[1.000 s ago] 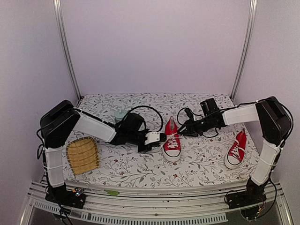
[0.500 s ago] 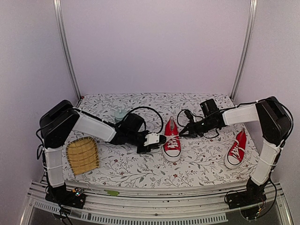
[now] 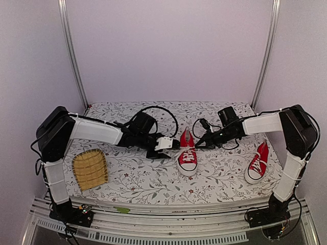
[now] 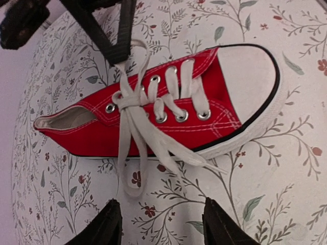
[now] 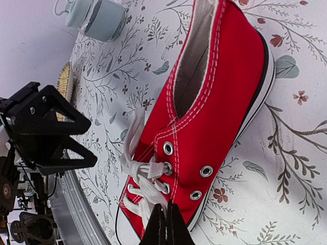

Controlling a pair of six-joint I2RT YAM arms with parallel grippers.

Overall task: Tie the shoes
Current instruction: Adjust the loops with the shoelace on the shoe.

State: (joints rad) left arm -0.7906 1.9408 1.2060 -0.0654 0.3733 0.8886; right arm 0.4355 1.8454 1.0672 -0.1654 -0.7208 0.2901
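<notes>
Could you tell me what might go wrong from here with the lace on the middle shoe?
1. The right gripper is shut on a lace strand while nothing holds the middle shoe down; a pull may drag or tip it.
2. The left gripper is open, and the loose lace ends hang over the shoe's side; a grab may miss them.
3. Both sit close beside the shoe, so they could collide.

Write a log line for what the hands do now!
left gripper open, empty | right gripper pinching lace | middle shoe: loose bow formed
</notes>
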